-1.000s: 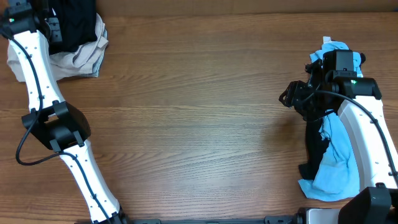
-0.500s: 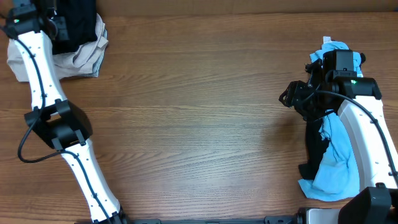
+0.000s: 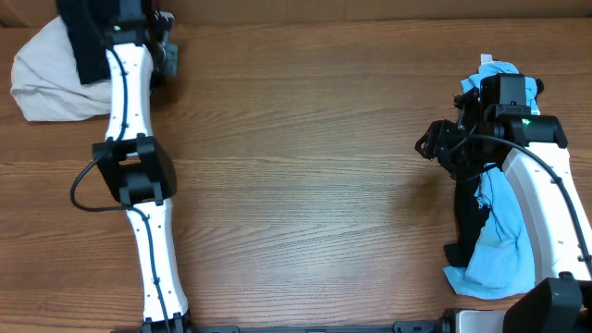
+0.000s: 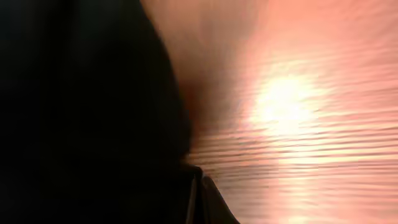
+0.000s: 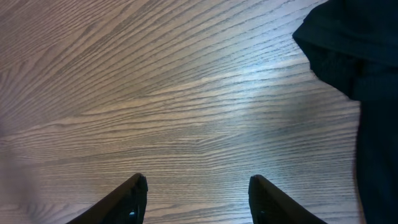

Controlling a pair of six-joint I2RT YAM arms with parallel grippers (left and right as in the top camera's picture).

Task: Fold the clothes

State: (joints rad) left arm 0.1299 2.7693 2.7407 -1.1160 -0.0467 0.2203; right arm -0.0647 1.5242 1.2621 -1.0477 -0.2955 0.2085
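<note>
L arm is stretched to the far left corner of the table [image 3: 296, 185]. Its forearm runs nearly straight away from the base w/ the elbow about halfway, and the left gripper [image 3: 159, 48] is at the far edge, beside the black cloth [image 3: 85, 42]. I read that as going for the top piece of that pile. The black cloth overlaps the off-white garment [image 3: 42, 85], so it prob. has to come off first and go to the bare middle of the table, where there's room to spread it. L wrist cam is no help: smeared, glare on the wood, black cloth filling the whole left half close to the lens, fingertips only a dark wedge at the bottom. I can't tell if those shut jaws are pinched on fabric. R arm is bent back on itself at the right side, wrist pointing left toward mid-table. The right gripper [image 5: 198, 199] is well above bare wood w/ fingers wide apart and nothing between them. Its pile lies beside and partly under the arm: a light blue garment [image 3: 504, 245] w/ a dark garment [image 5: 354, 68] bunched along its left edge. The dark one is near the open fingers, not touching. My guess is R is parked clear so L gets the centre. Nothing is folded yet; all the clothes are in heaps at the two sides.
</note>
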